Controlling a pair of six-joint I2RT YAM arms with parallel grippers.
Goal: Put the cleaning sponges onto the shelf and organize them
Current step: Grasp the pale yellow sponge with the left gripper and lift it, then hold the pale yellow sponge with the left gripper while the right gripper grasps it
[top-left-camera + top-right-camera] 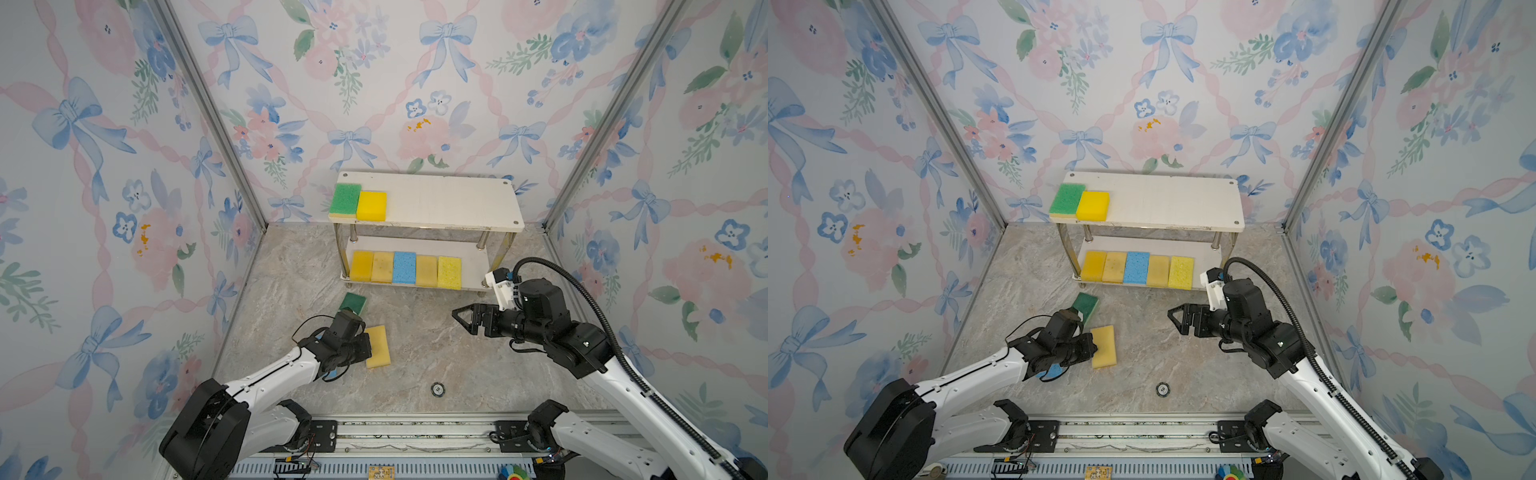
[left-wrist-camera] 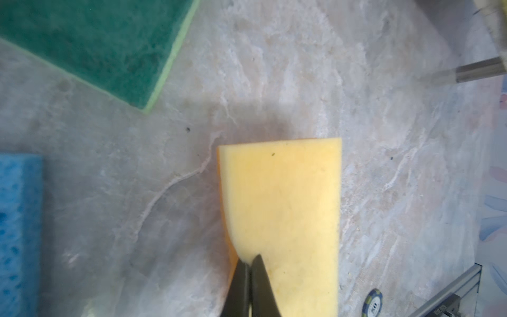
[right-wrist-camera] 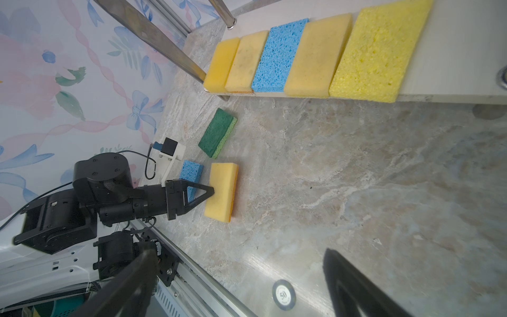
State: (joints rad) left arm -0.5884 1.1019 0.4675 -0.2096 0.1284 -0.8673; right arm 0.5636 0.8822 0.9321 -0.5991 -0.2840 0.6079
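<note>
Left gripper pinches pale sponge by its long edge, on the floor in front of shelf left end; right gripper wide, empty near shelf right end; grasp step, next likely needs a lift and flat placement on the top board.

The dark fingers are closed tight on one edge of a yellow sponge, denting it, over the marbled tabletop, with a green sponge and a blue sponge apart from it, and a round chip near it.
</note>
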